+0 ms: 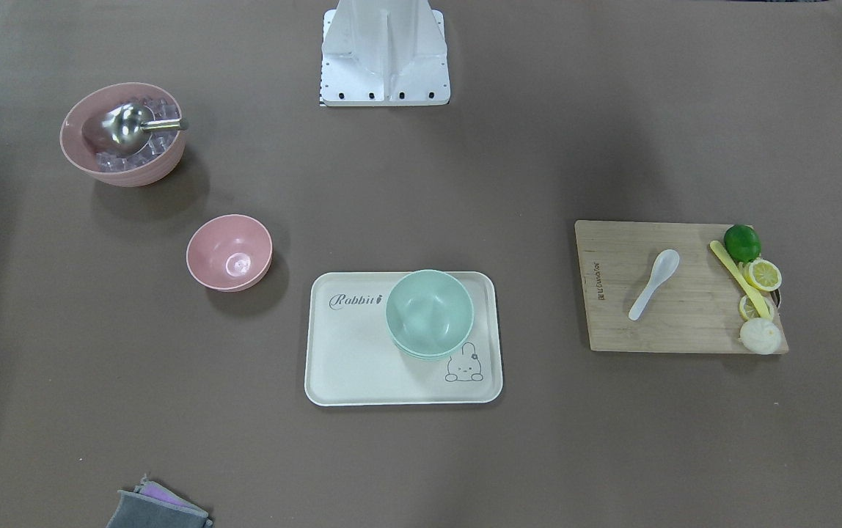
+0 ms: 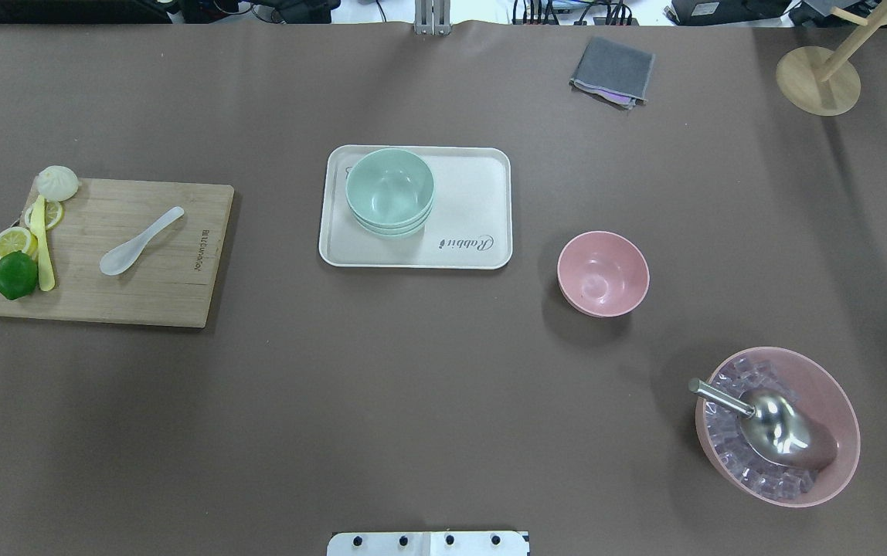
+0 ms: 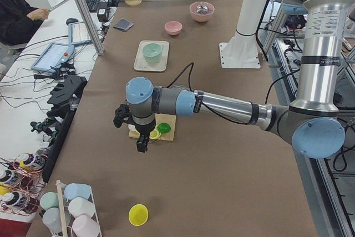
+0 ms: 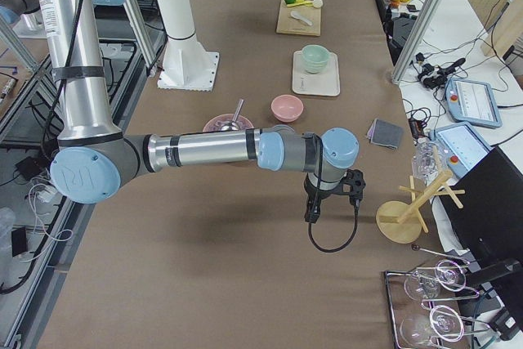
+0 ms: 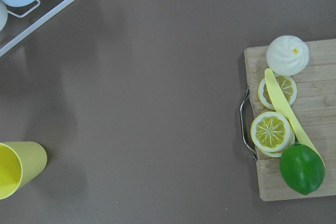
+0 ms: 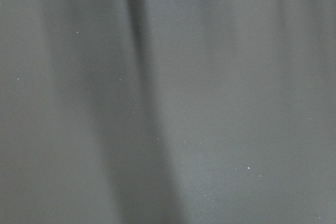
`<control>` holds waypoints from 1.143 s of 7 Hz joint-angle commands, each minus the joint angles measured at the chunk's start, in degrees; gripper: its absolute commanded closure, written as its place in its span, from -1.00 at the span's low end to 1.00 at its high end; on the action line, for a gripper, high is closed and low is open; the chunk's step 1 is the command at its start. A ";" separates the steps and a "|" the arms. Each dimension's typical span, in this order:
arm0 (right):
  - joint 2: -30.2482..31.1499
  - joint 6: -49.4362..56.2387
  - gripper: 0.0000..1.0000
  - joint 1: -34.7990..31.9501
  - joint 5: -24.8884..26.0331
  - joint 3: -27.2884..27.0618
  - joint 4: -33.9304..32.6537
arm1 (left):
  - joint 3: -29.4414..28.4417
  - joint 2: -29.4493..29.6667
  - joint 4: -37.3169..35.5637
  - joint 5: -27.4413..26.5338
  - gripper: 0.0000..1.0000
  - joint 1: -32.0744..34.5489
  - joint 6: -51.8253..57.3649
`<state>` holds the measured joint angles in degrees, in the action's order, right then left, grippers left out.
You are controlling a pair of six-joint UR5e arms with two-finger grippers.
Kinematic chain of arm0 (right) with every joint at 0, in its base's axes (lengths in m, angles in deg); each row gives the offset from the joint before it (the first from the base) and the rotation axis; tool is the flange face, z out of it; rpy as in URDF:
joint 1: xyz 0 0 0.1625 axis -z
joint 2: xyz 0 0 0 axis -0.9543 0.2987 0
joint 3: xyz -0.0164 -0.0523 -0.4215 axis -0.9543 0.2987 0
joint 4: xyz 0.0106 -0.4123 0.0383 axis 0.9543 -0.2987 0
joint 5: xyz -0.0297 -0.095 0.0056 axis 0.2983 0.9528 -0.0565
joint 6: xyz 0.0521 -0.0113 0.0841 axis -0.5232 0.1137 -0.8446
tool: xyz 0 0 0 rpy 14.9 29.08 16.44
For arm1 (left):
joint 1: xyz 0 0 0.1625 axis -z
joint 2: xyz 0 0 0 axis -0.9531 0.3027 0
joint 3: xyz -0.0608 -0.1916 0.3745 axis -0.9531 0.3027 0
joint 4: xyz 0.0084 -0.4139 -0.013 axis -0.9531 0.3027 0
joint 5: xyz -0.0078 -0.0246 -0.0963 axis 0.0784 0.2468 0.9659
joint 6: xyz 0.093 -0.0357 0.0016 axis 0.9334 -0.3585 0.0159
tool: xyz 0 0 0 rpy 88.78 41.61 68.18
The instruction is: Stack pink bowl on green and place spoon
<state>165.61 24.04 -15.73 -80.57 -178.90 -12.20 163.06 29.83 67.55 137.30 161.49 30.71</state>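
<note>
risk, bowl mix-up: two pink bowls are sitting on the robot's right side. Going for the big one would be the wrong pick.
risk, rim grip: the small bowl's wall is looking smooth and sloped, so a shallow pinch is likely to let it tip or slide.
risk, stacking: lowering the bowl tilted could be shoving the green stack across its tray.
risk, spoon: it is lying flat and thin, so fingers may be skidding off it on the board.
left end effector [image 3: 141, 146]: hanging over bare worktop between the bamboo cutting board [image 2: 165, 289] and the yellow cup, touching nothing. Can't tell how far open; it is showing only in the side view.
right end effector [image 4: 311, 212]: hovering over bare brown worktop [image 2: 443, 401], past the bowls, holding nothing visible. Opening: can't tell either.
white soup spoon [image 2: 140, 242]: lying mid-board, well apart from the green lime [image 5: 301, 168], lemon slices [image 5: 271, 131] and white bun [image 5: 287, 54].
small pink plastic bowl [image 2: 603, 273]: standing upright and empty on the worktop, near the tray, not stacked.
stack of mint-green bowls [image 2: 390, 189]: sitting on the cream rectangular tray [image 2: 482, 193], top bowl empty.
large pink bowl [image 2: 837, 409]: holding ice cubes and a metal scoop [image 2: 768, 421].
</note>
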 commanded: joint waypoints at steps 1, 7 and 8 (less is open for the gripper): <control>-0.14 -0.02 -1.00 0.02 0.00 0.00 0.00 | 0.10 -0.11 0.00 0.33 -0.97 0.02 -0.03; -0.84 -0.02 -1.00 0.20 0.00 0.00 0.00 | -0.16 0.33 0.62 0.59 -0.97 -0.16 0.06; -0.84 -0.02 -1.00 0.28 0.00 0.00 0.00 | -2.25 1.29 0.53 0.51 -0.97 -0.42 -0.03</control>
<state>164.79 24.02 -15.52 -80.59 -178.90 -12.20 162.42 30.52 68.07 137.71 161.25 30.77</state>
